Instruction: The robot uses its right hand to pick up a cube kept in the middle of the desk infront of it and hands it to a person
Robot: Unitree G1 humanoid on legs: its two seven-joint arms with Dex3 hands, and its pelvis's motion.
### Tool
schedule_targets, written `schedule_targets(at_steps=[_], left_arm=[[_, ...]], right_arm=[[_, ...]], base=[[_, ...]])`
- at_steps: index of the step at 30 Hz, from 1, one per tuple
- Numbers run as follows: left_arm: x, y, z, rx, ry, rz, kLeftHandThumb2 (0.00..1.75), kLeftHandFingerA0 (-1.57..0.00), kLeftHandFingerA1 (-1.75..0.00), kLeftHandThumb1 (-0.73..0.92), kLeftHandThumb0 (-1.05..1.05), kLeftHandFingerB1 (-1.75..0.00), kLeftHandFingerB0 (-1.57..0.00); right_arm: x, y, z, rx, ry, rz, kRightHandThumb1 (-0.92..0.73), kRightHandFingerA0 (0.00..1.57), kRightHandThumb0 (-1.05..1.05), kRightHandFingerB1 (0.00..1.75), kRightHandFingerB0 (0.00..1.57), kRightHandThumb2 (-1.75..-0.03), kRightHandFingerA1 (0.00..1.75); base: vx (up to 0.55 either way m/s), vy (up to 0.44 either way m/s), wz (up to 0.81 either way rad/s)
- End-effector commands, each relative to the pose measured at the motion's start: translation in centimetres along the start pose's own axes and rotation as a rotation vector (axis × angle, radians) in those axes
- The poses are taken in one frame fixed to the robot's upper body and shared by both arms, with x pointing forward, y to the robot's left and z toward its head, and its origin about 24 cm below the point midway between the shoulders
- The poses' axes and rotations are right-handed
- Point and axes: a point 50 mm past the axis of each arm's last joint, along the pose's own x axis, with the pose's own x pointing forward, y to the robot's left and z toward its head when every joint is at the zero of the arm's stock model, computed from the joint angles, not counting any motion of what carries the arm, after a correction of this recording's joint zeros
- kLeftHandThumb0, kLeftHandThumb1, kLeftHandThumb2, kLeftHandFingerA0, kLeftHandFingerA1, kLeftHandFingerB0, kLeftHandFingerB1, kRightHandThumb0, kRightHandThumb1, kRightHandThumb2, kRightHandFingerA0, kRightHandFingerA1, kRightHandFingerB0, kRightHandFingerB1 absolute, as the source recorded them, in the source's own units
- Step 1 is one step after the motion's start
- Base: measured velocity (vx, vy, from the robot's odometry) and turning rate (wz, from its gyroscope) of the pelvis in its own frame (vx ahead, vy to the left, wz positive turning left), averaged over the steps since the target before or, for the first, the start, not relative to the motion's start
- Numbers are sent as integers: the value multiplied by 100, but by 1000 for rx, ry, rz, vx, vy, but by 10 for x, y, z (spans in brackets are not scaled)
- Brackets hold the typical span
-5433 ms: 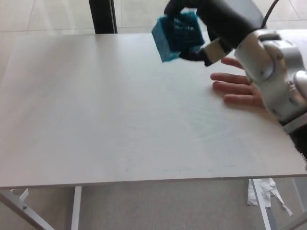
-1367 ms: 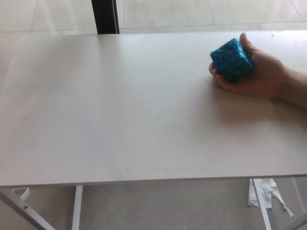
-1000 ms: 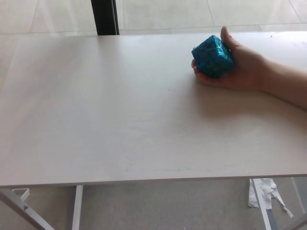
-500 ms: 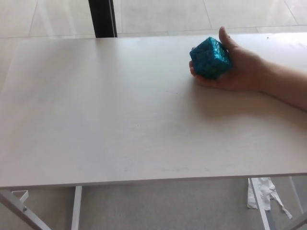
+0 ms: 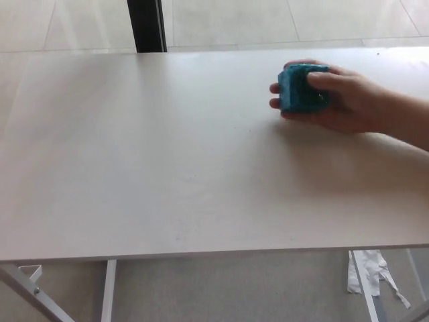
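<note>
Sitting in a person's hand (image 5: 345, 100) at the far right part of the desk (image 5: 167, 168), the blue cube (image 5: 299, 87), with the thumb lying across its top and the fingers curling round its far and under sides. Looking handed over already, judging by where it lies. Not showing in the head view at all, either robot hand, so impossible to say whether fingers are spread or pressed together on either side. Holding the cube up in the air, clear of the desk surface. Risking, from here, a slip out of the person's grasp if the thumb eases off, since the shiny wrinkled covering looks slick; rolling or sliding toward the near edge would follow only with a push. Risking also a muddle if the robot's right arm comes back in over that spot while the person's hand is there, bumping knuckles or knocking the cube loose. Having no real long axis, being about equal on all sides. Turning one flat face toward the picture's left and another upward under the thumb, with the edges running roughly square to the desk's far edge, not standing on a corner.
</note>
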Motion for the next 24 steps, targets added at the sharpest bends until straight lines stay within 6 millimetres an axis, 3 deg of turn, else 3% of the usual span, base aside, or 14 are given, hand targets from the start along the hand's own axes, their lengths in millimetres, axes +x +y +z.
schedule_targets(at_steps=[1, 2, 5, 9, 10, 14, 15, 16, 17, 18, 20, 21, 22, 24], left_arm=[[-5, 23, 4, 134, 10, 70, 64, -49, -56, 82, -64, -41, -43], [-6, 23, 4, 135, 6, 61, 64, -50, -58, 82, -66, -40, -44], [-7, 25, 0, 113, 17, 64, 64, -49, -55, 80, -64, -41, -46], [-8, 28, -1, 112, 23, 67, 64, -49, -55, 79, -69, -40, -45], [-8, 28, -2, 121, 34, 76, 64, -48, -54, 80, -68, -41, -45], [-7, 26, -1, 125, 23, 69, 64, -45, -54, 81, -66, -41, -44], [-7, 25, -2, 132, 28, 67, 65, -44, -53, 82, -67, -39, -43], [-7, 25, -2, 141, 34, 65, 65, -44, -53, 82, -67, -39, -43], [-7, 25, -3, 110, 34, 63, 64, -43, -53, 80, -68, -40, -42], [-7, 25, -4, 113, 35, 64, 64, -43, -53, 80, -69, -40, -42], [-7, 25, -5, 117, 39, 67, 64, -44, -52, 81, -68, -39, -43], [-8, 25, -5, 104, 34, 74, 64, -46, -55, 79, -68, -41, -44], [-8, 26, -6, 105, 37, 70, 64, -44, -52, 80, -67, -40, -43], [-8, 26, -6, 105, 38, 68, 64, -44, -52, 80, -67, -40, -43]], right_arm=[[-3, -1, -31, -28, 171, 102, -61, 54, -50, 54, 62, -59, 65], [-4, -3, -32, -52, 161, 114, -62, 60, -54, 57, 63, -59, 75], [-5, -6, -36, -128, 140, 159, -64, 63, -55, 57, 65, -59, 70], [-5, 1, -35, -189, 129, 195, -66, 54, -57, 53, 61, -60, 66], [-6, 2, -34, -253, 93, 227, -65, 42, -58, 51, 47, -59, 68], [-6, 4, -27, -297, 49, 252, -64, 44, -58, 51, 46, -59, 68], [-6, 4, -26, -295, 49, 253, -48, 38, -58, 56, 29, -92, 68], [-5, 4, -26, -292, 50, 252, -48, 38, -58, 56, 29, -92, 68], [-4, 4, -25, -251, 73, 246, -62, 32, -60, 48, 31, -60, 68], [-4, 3, -25, -259, 70, 262, -45, 35, -53, 54, 21, -91, 68], [-4, 1, -25, -264, 69, 266, -46, 35, -55, 54, 20, -91, 68], [-3, 1, -26, -213, 88, 265, -44, 31, -60, 53, 22, -86, 66], [-3, 2, -25, -240, 84, 276, -62, 33, -61, 47, 32, -58, 66], [-2, 2, -24, -251, 83, 282, -62, 33, -61, 47, 32, -58, 66]], base=[[0, 0, 0], [0, 0, 0], [0, 0, 0], [0, 0, 0], [0, 0, 0], [0, 0, 0], [0, 0, 0], [0, 0, 0], [0, 0, 0], [0, 0, 0], [0, 0, 0], [0, 0, 0], [0, 0, 0], [0, 0, 0]])
